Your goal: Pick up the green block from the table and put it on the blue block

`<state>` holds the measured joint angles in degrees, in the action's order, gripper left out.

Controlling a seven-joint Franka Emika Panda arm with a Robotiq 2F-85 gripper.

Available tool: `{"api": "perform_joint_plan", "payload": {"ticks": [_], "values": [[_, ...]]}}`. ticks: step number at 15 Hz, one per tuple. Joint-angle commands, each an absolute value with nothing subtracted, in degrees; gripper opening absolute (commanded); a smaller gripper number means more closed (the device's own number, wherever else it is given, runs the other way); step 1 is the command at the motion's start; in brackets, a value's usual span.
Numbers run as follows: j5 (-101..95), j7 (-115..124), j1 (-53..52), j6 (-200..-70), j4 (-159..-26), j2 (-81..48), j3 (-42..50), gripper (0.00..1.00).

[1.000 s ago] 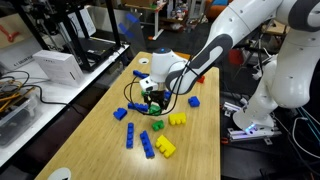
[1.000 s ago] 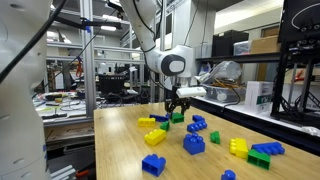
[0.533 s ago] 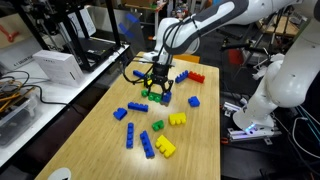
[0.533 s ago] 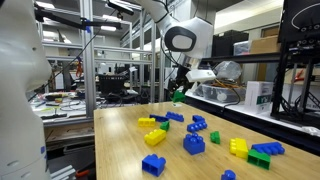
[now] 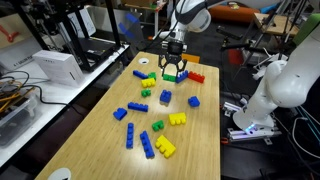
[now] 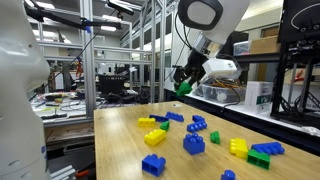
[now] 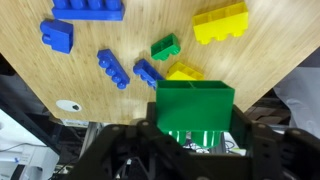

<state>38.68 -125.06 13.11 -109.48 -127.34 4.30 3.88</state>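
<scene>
My gripper (image 5: 172, 70) is shut on the green block (image 5: 172, 75) and holds it high above the table's far part. It shows the same way in an exterior view (image 6: 184, 86). In the wrist view the green block (image 7: 195, 105) sits between the jaws (image 7: 195, 140) and fills the lower middle. The short blue block (image 5: 165, 97) stands on the table, below the gripper and a little nearer the camera. I cannot pick it out in the wrist view.
Many loose bricks lie on the wooden table (image 5: 200, 150): a yellow-and-green pair (image 5: 148, 78), a red-and-blue pair (image 5: 190, 76), long blue bars (image 5: 147, 143), yellow bricks (image 5: 177, 119), another green brick (image 7: 165, 47). My base (image 5: 285, 85) stands beside the table.
The gripper has risen from the table with the green block in it and moved toward the far end of the table.
</scene>
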Motion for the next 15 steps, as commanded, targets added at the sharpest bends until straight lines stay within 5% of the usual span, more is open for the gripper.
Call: {"api": "perform_joint_plan", "payload": {"ticks": [1,15], "values": [[40.9,-131.7,12.6,-103.9,-127.3,3.4,9.1,0.45],[48.3,-135.0,15.9,-91.8,-115.3,-17.2,12.7,0.45]]}}
